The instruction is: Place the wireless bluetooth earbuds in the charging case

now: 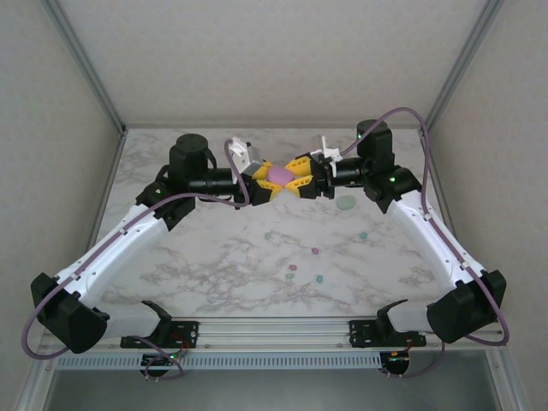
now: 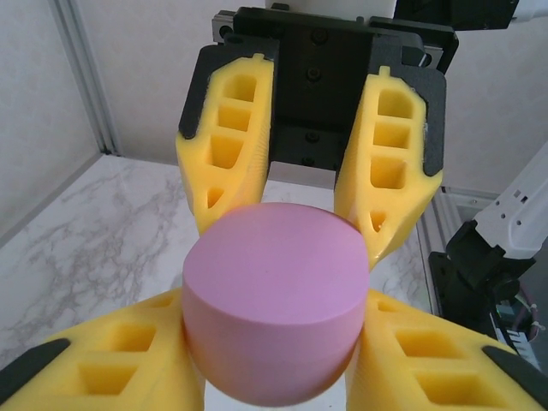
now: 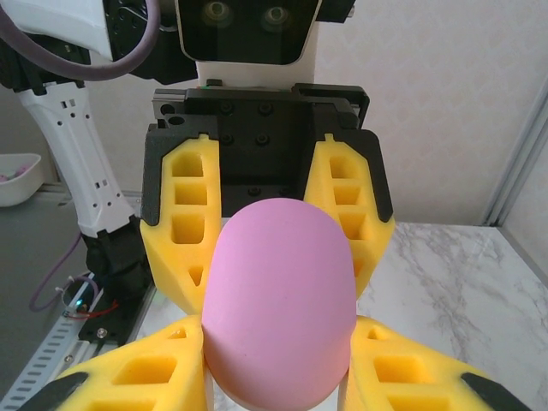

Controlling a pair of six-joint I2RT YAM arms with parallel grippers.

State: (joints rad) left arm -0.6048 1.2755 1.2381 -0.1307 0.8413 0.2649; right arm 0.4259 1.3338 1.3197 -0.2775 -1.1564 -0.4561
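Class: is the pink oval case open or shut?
Shut, it seems: the pink oval plastic case shows no raised lid or gap in either wrist view.

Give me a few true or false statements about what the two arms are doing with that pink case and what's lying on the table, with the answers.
1. The left pincer and the right pincer both grip the pink case in the air. True.
2. No other case is in sight. False: a mint green case lies on the table, near the right arm.
3. Several earbuds lie loose on the table. True.
4. The right pincer hangs open, holding nothing. False: it is shut on the pink case.
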